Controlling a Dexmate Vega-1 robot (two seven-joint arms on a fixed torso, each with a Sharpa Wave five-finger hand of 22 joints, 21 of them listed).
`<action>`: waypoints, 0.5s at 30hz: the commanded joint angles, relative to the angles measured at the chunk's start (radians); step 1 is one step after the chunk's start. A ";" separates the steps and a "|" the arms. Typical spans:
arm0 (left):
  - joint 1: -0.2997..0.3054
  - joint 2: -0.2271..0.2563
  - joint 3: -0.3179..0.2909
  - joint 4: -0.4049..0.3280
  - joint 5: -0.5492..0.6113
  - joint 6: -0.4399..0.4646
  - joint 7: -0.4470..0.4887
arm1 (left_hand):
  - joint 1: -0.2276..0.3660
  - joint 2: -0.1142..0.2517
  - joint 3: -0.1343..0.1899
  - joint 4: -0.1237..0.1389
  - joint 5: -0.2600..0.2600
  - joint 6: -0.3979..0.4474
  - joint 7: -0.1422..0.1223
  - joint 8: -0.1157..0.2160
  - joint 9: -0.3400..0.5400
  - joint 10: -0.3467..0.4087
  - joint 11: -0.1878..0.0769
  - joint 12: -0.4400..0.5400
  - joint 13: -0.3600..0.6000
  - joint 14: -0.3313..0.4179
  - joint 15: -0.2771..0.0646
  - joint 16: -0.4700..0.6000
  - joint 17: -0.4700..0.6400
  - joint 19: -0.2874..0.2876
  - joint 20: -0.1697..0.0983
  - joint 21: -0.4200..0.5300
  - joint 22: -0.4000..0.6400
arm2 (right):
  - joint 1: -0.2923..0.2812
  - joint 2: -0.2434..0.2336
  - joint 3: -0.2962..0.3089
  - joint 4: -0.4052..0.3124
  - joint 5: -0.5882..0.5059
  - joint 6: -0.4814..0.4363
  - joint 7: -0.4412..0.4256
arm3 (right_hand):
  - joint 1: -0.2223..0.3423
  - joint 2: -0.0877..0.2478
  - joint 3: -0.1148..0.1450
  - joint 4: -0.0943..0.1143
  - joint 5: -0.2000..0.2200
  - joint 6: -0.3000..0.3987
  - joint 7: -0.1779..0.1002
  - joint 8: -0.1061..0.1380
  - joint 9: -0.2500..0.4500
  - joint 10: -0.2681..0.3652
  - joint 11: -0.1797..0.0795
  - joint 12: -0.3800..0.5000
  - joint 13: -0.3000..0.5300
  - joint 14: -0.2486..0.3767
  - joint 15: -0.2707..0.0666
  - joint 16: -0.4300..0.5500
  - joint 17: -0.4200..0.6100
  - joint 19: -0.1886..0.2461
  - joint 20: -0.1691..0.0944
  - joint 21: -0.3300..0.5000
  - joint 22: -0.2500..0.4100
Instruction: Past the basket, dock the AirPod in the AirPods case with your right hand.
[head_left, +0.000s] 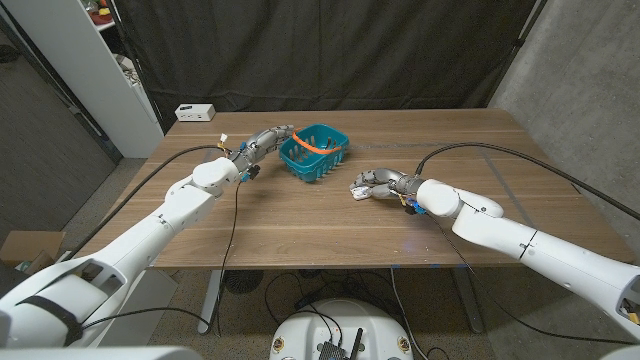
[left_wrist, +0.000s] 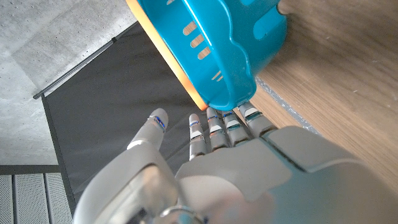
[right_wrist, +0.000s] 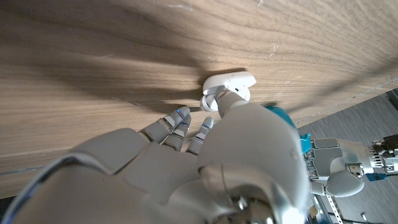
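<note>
A teal basket (head_left: 315, 152) with an orange handle stands at the table's middle back. My left hand (head_left: 265, 140) reaches to its left side with fingers (left_wrist: 214, 127) straight, their tips on the basket's orange rim (left_wrist: 186, 84), thumb apart. To the basket's right front lies the white AirPods case (head_left: 357, 188). My right hand (head_left: 380, 182) is at the case with fingers curled. Its thumb tip (right_wrist: 227, 102) touches the case (right_wrist: 231, 80). A small white rounded piece (right_wrist: 208, 102) sits beside the thumb tip; I cannot tell whether it is the AirPod.
A small white box (head_left: 195, 112) sits at the table's back left corner. Black cables run along both arms over the wooden table (head_left: 480, 150). A dark curtain hangs behind the table, and a white shelf stands at the far left.
</note>
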 joint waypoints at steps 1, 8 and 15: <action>-0.010 -0.010 0.004 0.024 0.001 -0.015 -0.011 | 0.008 0.003 0.004 -0.002 0.009 0.005 -0.004 0.003 0.002 -0.006 0.001 0.002 0.001 -0.003 -0.007 0.001 0.002 -0.001 0.006 0.002 0.003 | 0.001 -0.022 0.025 -0.016 -0.021 0.019 0.077 | 0.008 -0.011 -0.013 -0.004 0.001 -0.047 0.001 -0.009 -0.001 -0.032 -0.005 -0.011 0.002 -0.014 -0.182 0.000 0.006 0.007 -0.017 0.006 0.006; -0.017 -0.017 0.005 0.039 0.000 -0.019 -0.014 | 0.009 0.002 0.004 -0.004 0.009 0.000 -0.006 0.001 0.002 -0.004 -0.001 0.003 0.001 -0.004 -0.007 0.001 0.001 -0.002 0.011 0.002 0.003 | 0.005 -0.036 0.034 -0.023 -0.028 0.028 0.112 | 0.014 -0.015 -0.027 -0.002 -0.001 -0.148 0.001 -0.016 -0.003 -0.080 0.002 -0.019 0.003 -0.037 -0.176 -0.006 0.011 -0.003 -0.017 0.005 0.007; -0.023 -0.025 0.005 0.063 -0.003 -0.039 -0.022 | 0.011 0.001 0.004 -0.006 0.010 0.001 -0.007 0.001 0.002 -0.005 -0.002 0.003 0.001 -0.004 -0.005 0.001 0.001 -0.001 0.014 0.002 0.003 | 0.004 -0.052 0.041 -0.026 -0.040 0.050 0.137 | 0.016 -0.020 -0.038 -0.002 -0.003 -0.228 0.001 -0.018 -0.005 -0.113 -0.001 -0.022 0.003 -0.051 -0.174 -0.011 0.013 -0.005 -0.016 0.006 0.007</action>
